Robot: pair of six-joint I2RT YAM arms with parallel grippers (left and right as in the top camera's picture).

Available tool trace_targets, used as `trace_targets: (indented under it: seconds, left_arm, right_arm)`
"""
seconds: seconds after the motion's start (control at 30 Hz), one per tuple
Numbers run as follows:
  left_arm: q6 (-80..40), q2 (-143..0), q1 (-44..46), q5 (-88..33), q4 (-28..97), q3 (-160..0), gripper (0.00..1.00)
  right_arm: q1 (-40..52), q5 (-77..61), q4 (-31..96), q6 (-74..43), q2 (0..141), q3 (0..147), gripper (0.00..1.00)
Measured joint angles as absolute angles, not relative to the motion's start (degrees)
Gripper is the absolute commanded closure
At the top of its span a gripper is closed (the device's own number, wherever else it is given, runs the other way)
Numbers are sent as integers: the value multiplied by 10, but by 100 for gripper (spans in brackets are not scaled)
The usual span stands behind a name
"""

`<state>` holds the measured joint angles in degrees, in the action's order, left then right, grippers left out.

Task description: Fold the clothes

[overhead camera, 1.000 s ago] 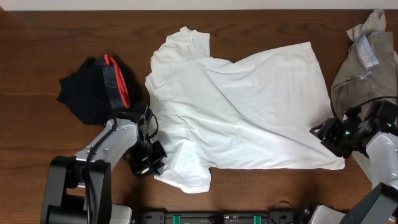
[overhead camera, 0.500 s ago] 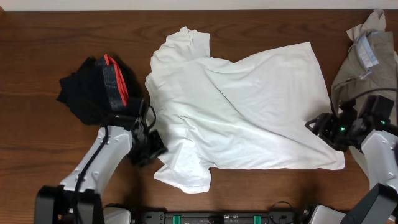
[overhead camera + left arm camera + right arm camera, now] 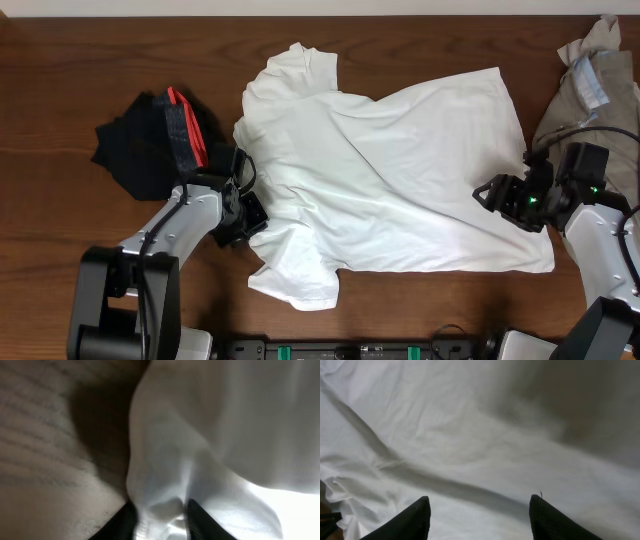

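Observation:
The white short-sleeved T-shirt [image 3: 390, 190] lies spread and wrinkled across the middle of the table. My left gripper [image 3: 250, 212] is at its left edge, closing on a bunch of white cloth [image 3: 160, 510] near the lower sleeve. My right gripper [image 3: 490, 195] is open and empty just above the shirt's right side, its fingers [image 3: 479, 502] wide apart over smooth white cloth [image 3: 470, 450]. The black garment with the grey-and-red band [image 3: 160, 140] lies bunched at the left. The khaki-beige garment [image 3: 590, 95] lies heaped at the right edge.
The dark wooden table [image 3: 60, 250] shows bare at the front left and along the back. Wood [image 3: 45, 460] shows left of the bunched cloth in the left wrist view. A black rail [image 3: 360, 350] runs along the front edge.
My left gripper has moved toward the back along the shirt's left edge. My right gripper has moved left from the lower right corner onto the shirt's right side.

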<state>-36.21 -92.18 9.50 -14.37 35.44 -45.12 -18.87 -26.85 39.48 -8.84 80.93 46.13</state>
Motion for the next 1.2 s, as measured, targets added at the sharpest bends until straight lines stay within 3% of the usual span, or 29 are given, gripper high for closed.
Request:
trace_targets:
  seconds: [0.03, 0.3, 0.47, 0.57, 0.67, 1.1, 1.2]
  left_arm:
    - [-360, -923, 95, -141, 356, -451, 94]
    - [-364, -933, 88, -132, 464, -451, 94]
    - [-369, -933, 49, -120, 511, -450, 94]
    - [-368, -933, 25, -114, 514, -450, 94]
    - [-364, -932, 9, -108, 514, -450, 94]
    - [-343, -929, -6, -101, 514, -450, 94]
    - [-329, -928, -6, -102, 514, -450, 94]
  right_arm:
    - [-188, -269, 393, -88, 809, 461, 43]
    - [-184, -240, 376, -108, 811, 461, 62]
    - [-170, -220, 337, -126, 843, 461, 68]
    - [-162, -216, 295, -133, 879, 461, 82]
    - [-161, -212, 260, -147, 920, 461, 87]
    - [-161, -83, 289, -230, 985, 501, 93]
    - [-174, -50, 323, -237, 985, 514, 85]
